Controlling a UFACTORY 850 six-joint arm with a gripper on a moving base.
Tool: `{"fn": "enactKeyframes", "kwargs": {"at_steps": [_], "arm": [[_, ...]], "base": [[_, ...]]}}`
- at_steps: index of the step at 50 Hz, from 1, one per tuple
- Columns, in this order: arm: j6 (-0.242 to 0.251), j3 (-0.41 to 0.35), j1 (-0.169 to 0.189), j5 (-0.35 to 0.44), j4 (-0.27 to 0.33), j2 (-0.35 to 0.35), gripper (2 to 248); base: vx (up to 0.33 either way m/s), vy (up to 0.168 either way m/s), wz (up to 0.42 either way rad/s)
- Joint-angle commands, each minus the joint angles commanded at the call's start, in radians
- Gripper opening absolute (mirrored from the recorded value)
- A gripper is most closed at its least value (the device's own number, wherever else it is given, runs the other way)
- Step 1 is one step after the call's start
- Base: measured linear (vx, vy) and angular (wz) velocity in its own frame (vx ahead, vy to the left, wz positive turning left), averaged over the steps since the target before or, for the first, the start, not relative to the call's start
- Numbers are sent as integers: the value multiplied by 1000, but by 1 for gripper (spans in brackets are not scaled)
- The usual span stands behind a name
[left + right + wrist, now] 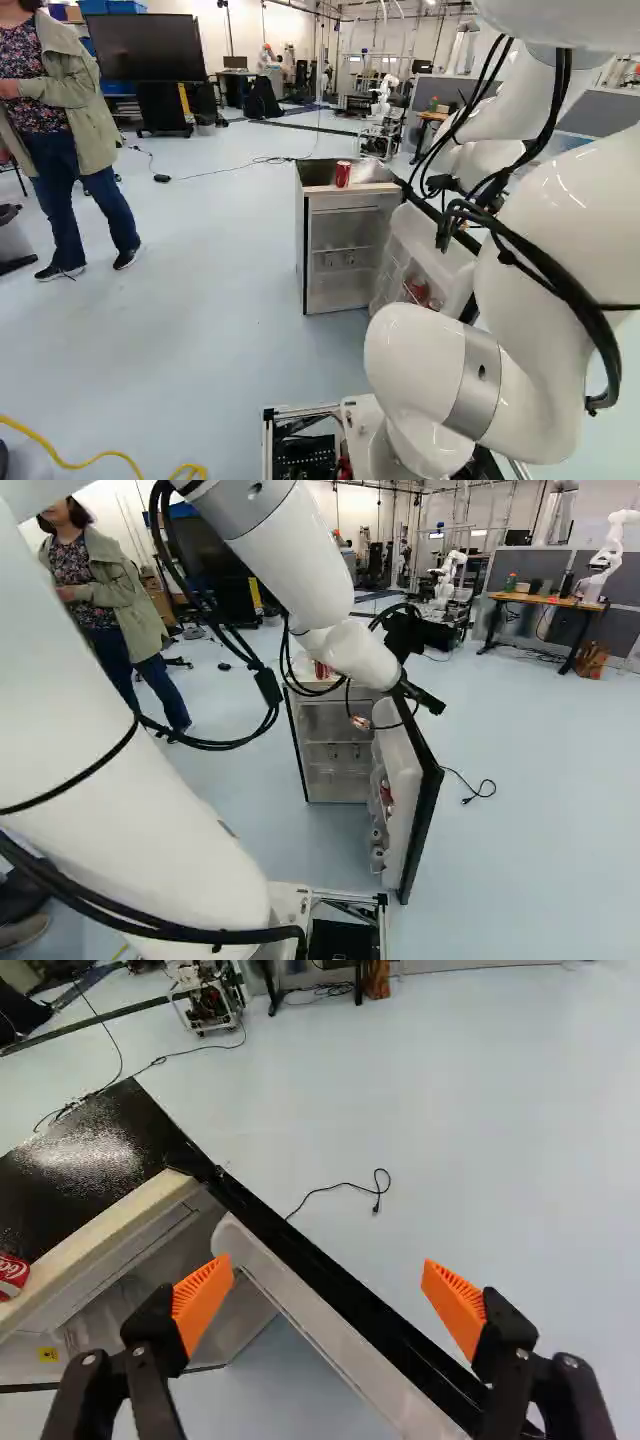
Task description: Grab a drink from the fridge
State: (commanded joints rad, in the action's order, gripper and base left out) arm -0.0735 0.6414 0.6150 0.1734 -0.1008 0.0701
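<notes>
Floor [200,350]: pale blue, cable [341,1185] looped; fridge [354,203]: open, red can [342,174] atop; room: desk [545,600] beyond; gripper [400,710]: fingers apart

- The arm [570,200] is cased in glossy white, rounded shells.
- One joint is ringed by a silver-grey collar [475,390], marked with a small dark spot.
- Thick black cables [574,290] are looped along the outside.
- The claw [402,708] is built in black, dotted with silvery screws [88,1359] and faced with ribbed orange pads [205,1295].
- The base [345,895] is framed in pale bars.
</notes>
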Motion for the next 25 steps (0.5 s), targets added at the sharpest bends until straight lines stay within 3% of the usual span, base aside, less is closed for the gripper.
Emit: {"fn": "enactKeyframes", "kwargs": {"at_steps": [25], "arm": [[0,102,57,-188,0,-64,247]], "base": [[0,0,0]]}}
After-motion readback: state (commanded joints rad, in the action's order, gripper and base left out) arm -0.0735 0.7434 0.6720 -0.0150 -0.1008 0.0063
